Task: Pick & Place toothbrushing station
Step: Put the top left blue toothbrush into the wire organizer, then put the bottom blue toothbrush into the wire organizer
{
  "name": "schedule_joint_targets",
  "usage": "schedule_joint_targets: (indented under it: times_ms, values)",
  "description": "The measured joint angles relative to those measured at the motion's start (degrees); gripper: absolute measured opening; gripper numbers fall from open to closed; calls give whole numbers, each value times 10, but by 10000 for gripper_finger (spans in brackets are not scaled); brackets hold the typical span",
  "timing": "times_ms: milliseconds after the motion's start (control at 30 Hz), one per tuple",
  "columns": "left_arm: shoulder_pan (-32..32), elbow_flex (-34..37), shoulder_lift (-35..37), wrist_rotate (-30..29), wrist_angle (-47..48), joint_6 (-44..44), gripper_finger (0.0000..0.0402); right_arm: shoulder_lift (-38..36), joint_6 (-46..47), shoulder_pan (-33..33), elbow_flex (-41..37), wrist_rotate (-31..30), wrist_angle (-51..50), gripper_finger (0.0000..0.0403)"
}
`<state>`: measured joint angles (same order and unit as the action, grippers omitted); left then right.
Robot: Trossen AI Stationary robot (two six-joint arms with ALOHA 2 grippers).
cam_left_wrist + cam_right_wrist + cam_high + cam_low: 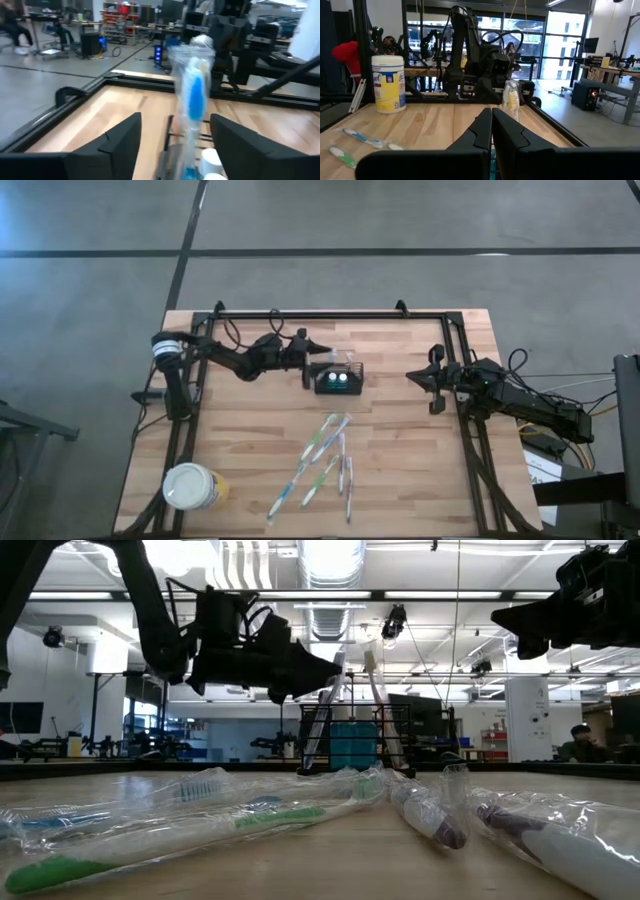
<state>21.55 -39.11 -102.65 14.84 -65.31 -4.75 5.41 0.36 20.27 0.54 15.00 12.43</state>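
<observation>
The toothbrushing station, a small black slotted caddy [338, 381], stands on the wooden table at centre back; it also shows in the low view [350, 745]. Two wrapped toothbrushes [375, 700] stand leaning in it. My left gripper [320, 367] is open at the caddy's left end, just above it. In the left wrist view, its fingers [120, 145] stand on either side of a wrapped blue toothbrush [194, 95], apart from it. My right gripper [415, 377] is shut and empty, hovering to the caddy's right [491, 112].
Several wrapped toothbrushes [322, 460] lie loose on the table nearer the front, seen close up in the low view [200, 825]. A round yellow tub with a white lid [190, 485] stands at the front left. A black frame rail [330, 313] runs along the far edge.
</observation>
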Motion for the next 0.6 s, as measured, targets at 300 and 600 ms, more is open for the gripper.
schedule_joint_targets:
  times_ms: [300,600]
  values:
    - [1,0,152,-30,206,48,263,0,8,0,0,0,0,8]
    - [-5,0,383,-25,494,56,257,0,10,0,0,0,-2,8]
